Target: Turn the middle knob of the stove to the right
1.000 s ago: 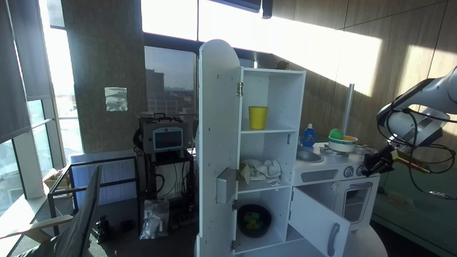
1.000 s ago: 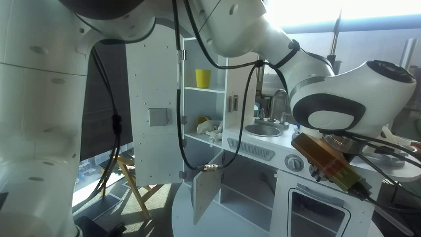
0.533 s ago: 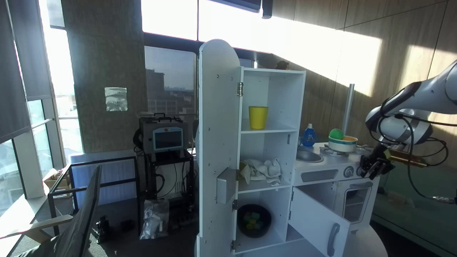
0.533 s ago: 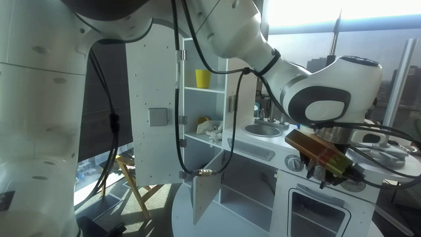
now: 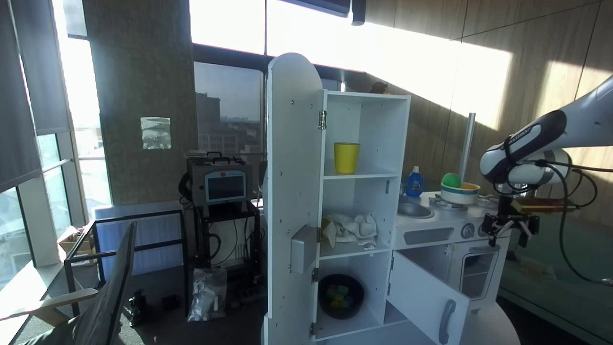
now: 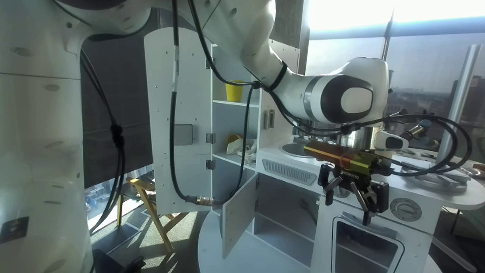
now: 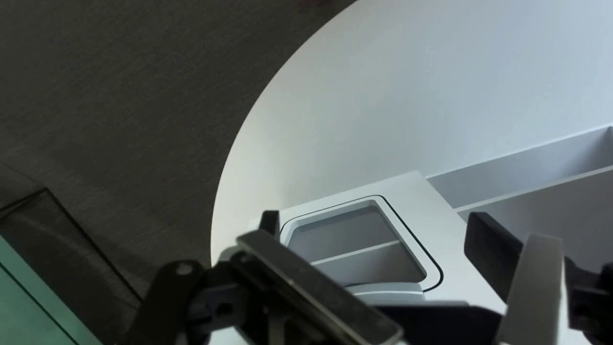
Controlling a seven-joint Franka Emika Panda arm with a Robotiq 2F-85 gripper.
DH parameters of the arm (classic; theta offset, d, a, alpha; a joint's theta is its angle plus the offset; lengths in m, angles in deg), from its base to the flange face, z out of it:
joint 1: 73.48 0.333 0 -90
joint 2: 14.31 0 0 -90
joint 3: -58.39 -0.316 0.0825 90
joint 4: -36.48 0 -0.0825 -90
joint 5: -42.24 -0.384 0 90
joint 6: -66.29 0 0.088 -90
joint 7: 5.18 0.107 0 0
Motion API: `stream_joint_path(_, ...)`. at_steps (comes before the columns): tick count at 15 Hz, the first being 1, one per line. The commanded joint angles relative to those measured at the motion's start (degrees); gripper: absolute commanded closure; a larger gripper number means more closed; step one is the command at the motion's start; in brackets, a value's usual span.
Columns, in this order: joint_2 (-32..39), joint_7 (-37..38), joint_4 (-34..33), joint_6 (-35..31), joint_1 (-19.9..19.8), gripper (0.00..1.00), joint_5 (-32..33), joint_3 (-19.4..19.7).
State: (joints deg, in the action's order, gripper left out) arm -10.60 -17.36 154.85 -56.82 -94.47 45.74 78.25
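The white toy stove (image 6: 420, 231) has a front strip with grey knobs above its oven door. My gripper (image 6: 348, 210) points down in front of that strip, its two fingers spread wide with nothing between them. Behind it the middle knob is hidden in that exterior view; a sliver of the middle knob (image 5: 481, 231) shows beside the gripper (image 5: 507, 242) from elsewhere. On either side are the right knob (image 6: 406, 209) and a partly covered left knob (image 6: 343, 192). In the wrist view the open gripper (image 7: 378, 230) frames the oven door (image 7: 455, 258); no knob appears there.
A small cabinet door (image 5: 428, 292) swings out below the sink (image 5: 414, 209). A bowl (image 5: 459, 195) and a blue bottle (image 5: 414, 182) stand on the countertop. The tall shelved cabinet (image 5: 366, 94) rises beside it. Cables (image 6: 454, 129) loop off the arm.
The gripper has gone from closed fingers at the middle knob to widely spread ones. It has also turned from tilted to pointing straight down, and the wrist has swung toward the sink side.
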Motion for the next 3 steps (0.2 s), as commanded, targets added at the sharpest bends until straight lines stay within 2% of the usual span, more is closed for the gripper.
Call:
stream_joint_path(1,-5.92,3.29,4.42,0.54,1.05,0.00,5.10,-0.31)
stream_joint_path(3,-7.60,3.97,5.90,0.90,1.28,0.00,6.64,-0.43)
